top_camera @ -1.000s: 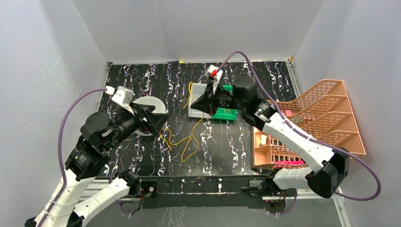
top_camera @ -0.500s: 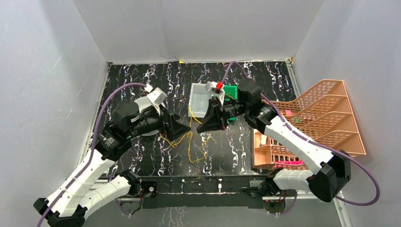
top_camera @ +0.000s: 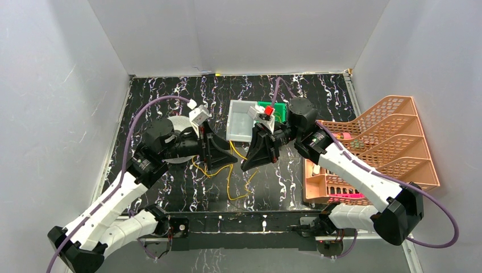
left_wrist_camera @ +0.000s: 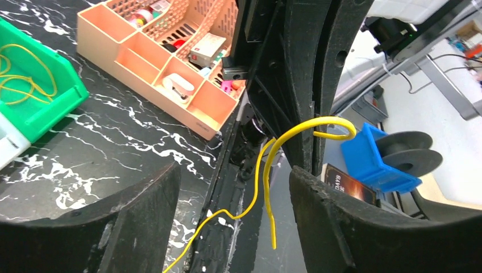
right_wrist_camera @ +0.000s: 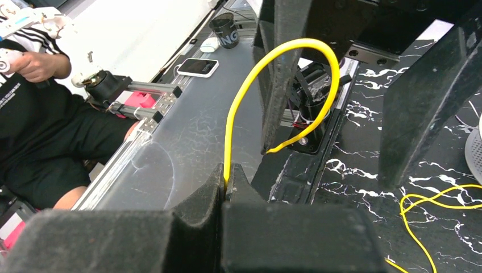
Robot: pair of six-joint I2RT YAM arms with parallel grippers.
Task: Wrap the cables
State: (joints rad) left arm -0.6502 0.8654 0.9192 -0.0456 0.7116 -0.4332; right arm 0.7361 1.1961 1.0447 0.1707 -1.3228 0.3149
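Tabletop (top_camera: 170,96) is black marble, walls (top_camera: 256,34) white; one orange rack (top_camera: 398,142) at right, one white bin (top_camera: 237,128), one green bin (top_camera: 279,108). Right gripper (right_wrist_camera: 226,181) pinches yellow cable (right_wrist_camera: 229,142), left gripper (left_wrist_camera: 233,173) gapes wide.

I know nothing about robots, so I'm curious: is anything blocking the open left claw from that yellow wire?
Nothing visible does. The yellow cable hangs in the gap of the open left gripper, with no object in front of it. Just beyond, the right gripper is shut on that cable, pinching it between its fingertips.
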